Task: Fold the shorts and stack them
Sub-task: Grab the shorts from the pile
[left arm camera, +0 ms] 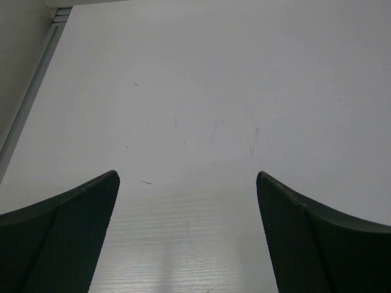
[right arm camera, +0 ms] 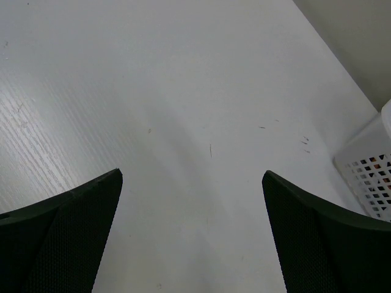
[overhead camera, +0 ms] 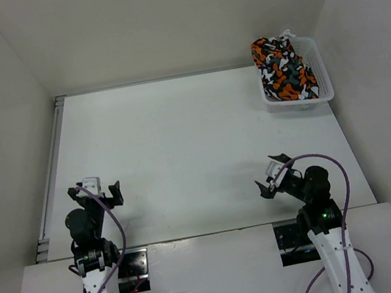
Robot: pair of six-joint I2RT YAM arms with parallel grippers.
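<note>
Shorts (overhead camera: pixel 283 67) in an orange, black, white and grey camouflage print lie bunched in a white basket (overhead camera: pixel 322 74) at the table's far right. My left gripper (overhead camera: pixel 99 193) is open and empty near the front left, far from the shorts. My right gripper (overhead camera: pixel 275 175) is open and empty near the front right, well short of the basket. In the left wrist view the gripper (left arm camera: pixel 188 180) shows only bare table between its fingers. In the right wrist view the gripper (right arm camera: pixel 192 177) is the same, with a corner of the basket (right arm camera: pixel 372 177) at the right edge.
White walls enclose the table on the left, back and right. A metal rail (overhead camera: pixel 51 173) runs along the table's left edge and also shows in the left wrist view (left arm camera: pixel 30 97). The basket stands against the right wall.
</note>
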